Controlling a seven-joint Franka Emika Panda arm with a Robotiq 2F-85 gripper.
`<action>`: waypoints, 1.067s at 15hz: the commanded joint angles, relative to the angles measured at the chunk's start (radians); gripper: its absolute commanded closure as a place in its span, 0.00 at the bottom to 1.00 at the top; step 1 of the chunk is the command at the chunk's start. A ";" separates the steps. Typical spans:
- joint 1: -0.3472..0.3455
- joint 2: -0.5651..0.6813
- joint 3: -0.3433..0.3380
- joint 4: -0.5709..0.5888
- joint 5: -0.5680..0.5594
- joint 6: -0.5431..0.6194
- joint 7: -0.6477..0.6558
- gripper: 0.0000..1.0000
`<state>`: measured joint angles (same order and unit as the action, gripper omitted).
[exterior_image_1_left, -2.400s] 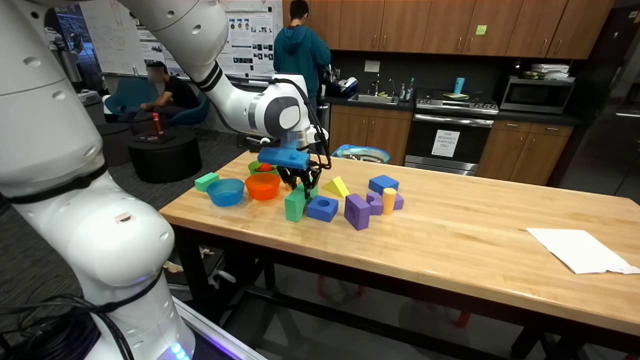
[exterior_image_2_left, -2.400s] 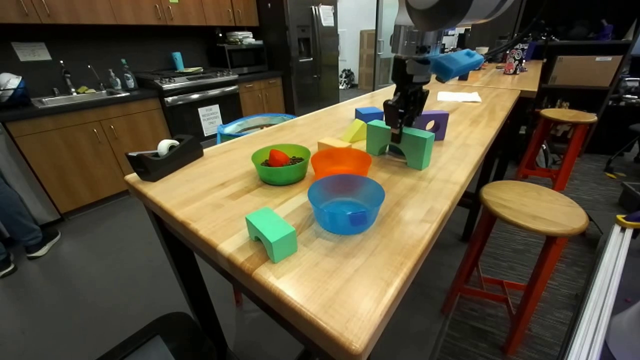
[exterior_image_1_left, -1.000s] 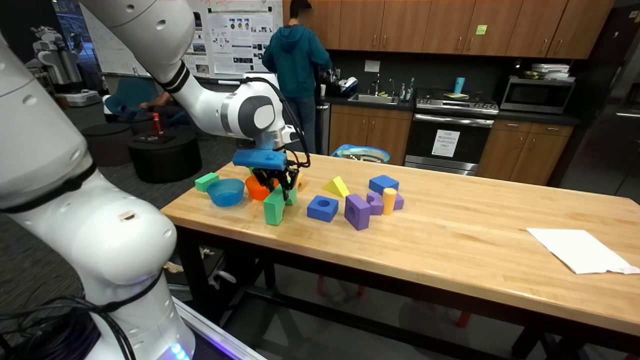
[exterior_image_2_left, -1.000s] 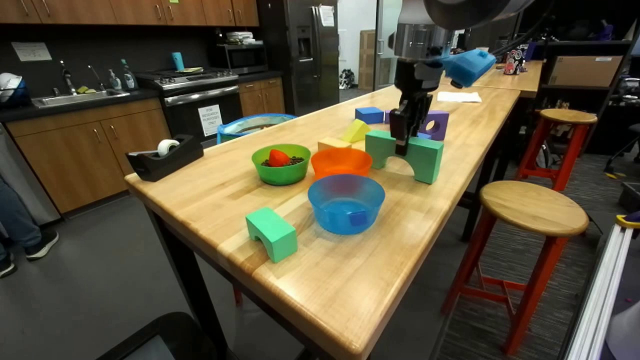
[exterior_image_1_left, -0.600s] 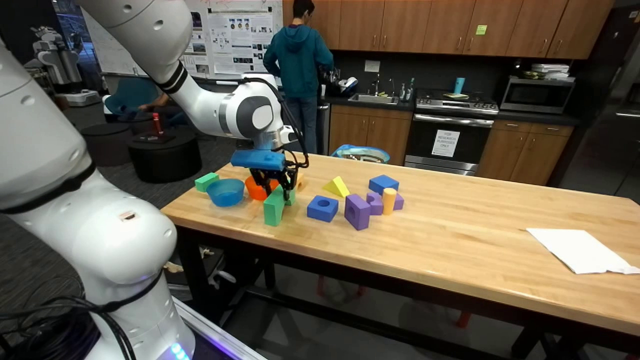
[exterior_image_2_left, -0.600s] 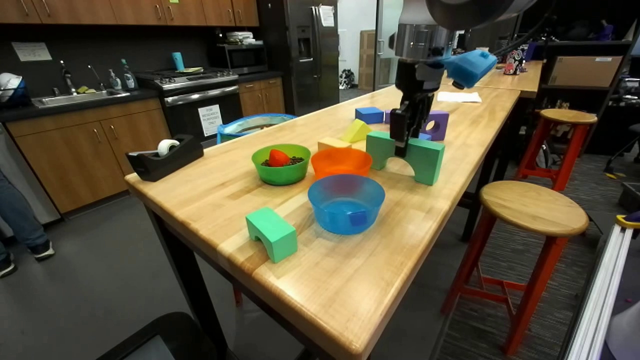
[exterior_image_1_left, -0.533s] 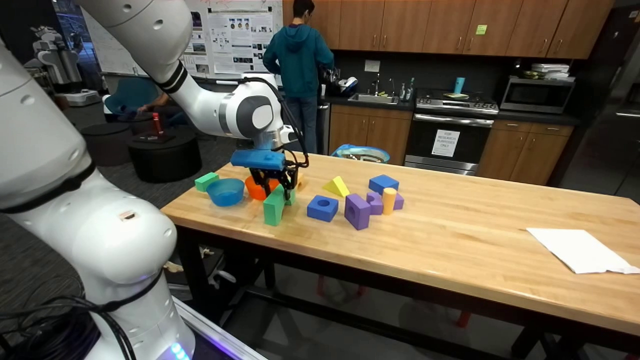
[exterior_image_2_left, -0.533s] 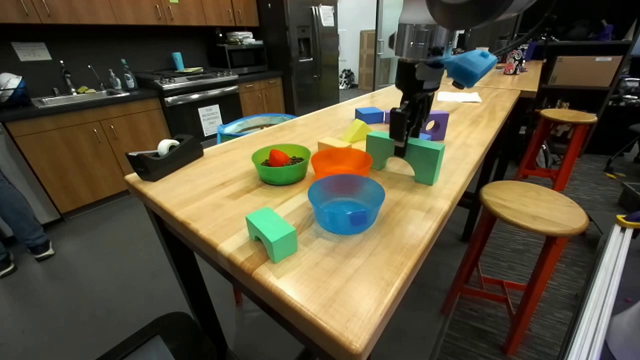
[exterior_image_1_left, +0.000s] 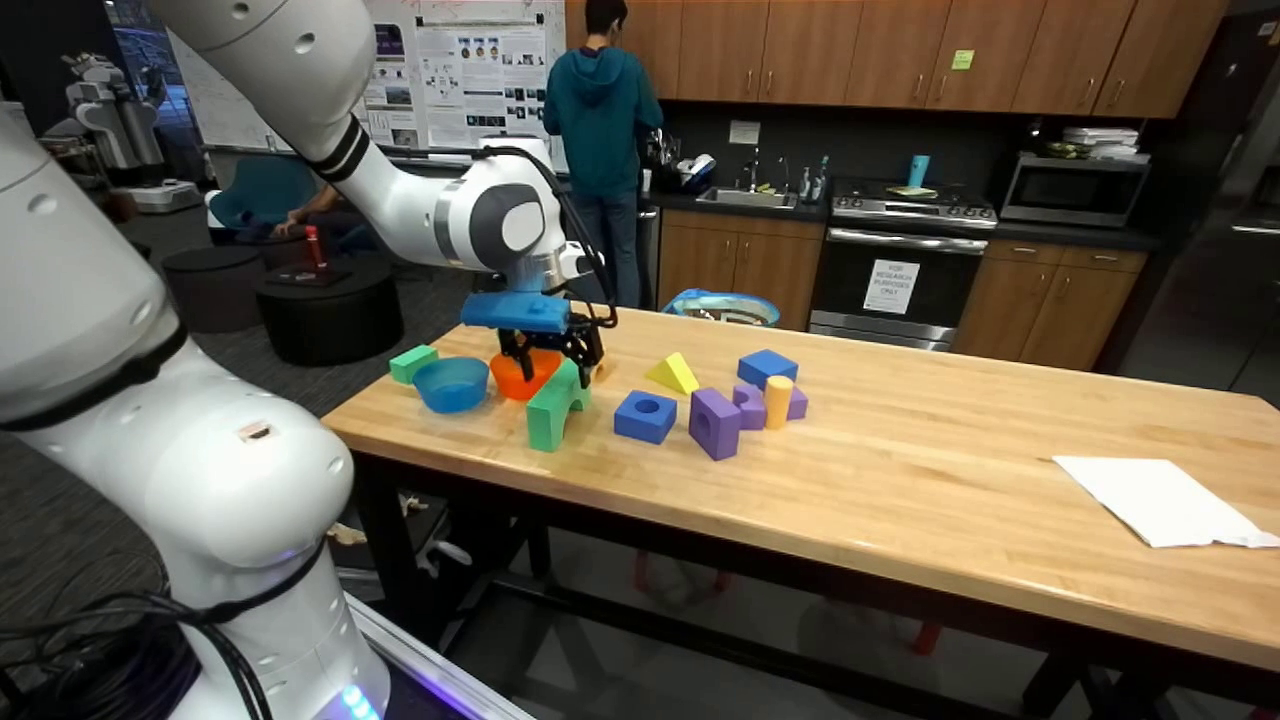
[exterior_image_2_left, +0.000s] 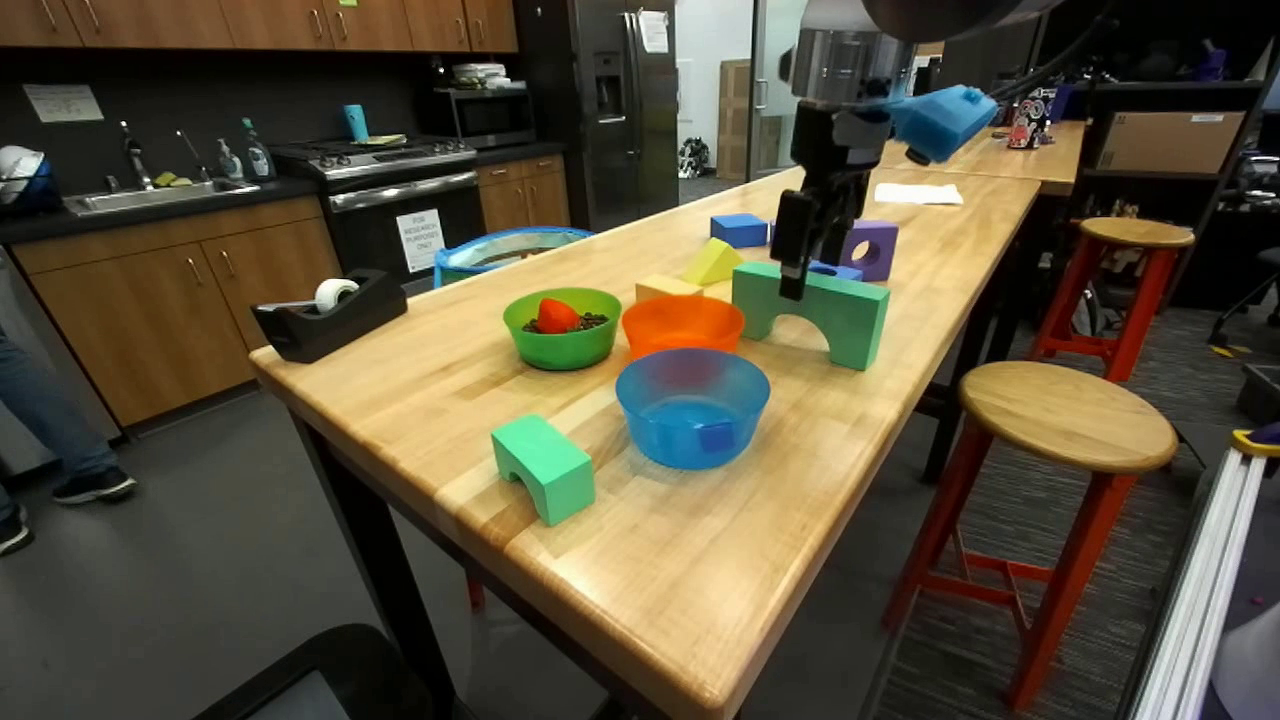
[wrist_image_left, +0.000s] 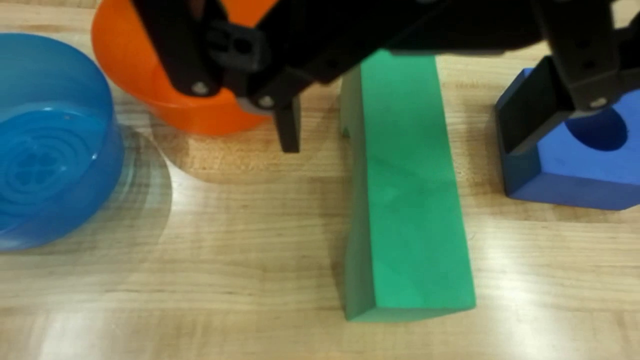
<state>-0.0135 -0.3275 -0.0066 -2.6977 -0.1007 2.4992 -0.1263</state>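
Note:
My gripper (wrist_image_left: 402, 142) is open above a large green arch block (wrist_image_left: 417, 210), one finger on each side, with gaps between fingers and block in the wrist view. In both exterior views the block (exterior_image_1_left: 547, 415) stands upright on its two legs on the table, and the fingertips are near its top edge. An orange bowl (exterior_image_2_left: 685, 325) is beside the block, and a blue bowl (exterior_image_2_left: 690, 420) is close by. On the opposite side lies a blue block with a round hole (exterior_image_1_left: 645, 425); in the wrist view one finger partly covers it.
A green bowl (exterior_image_2_left: 560, 350) holds a red piece and small dark bits. A smaller green arch (exterior_image_2_left: 545, 465) sits near the table end. Farther along are a yellow wedge (exterior_image_1_left: 672, 374), purple blocks (exterior_image_1_left: 712, 425) and a tan cylinder (exterior_image_1_left: 778, 400). A tape dispenser (exterior_image_2_left: 330, 320) stands at a corner.
The gripper carried the green arch toward the orange bowl, away from the holed blue block. Since half a second ago its jaws have opened and it has risen slightly; the arch stays put.

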 joint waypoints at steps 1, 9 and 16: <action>0.001 -0.084 -0.003 -0.013 -0.002 -0.027 0.009 0.00; -0.031 -0.142 -0.057 0.046 0.014 -0.064 -0.005 0.00; -0.087 -0.117 -0.126 0.131 0.019 -0.103 -0.005 0.00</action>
<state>-0.0793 -0.4572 -0.1093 -2.6073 -0.0940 2.4237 -0.1273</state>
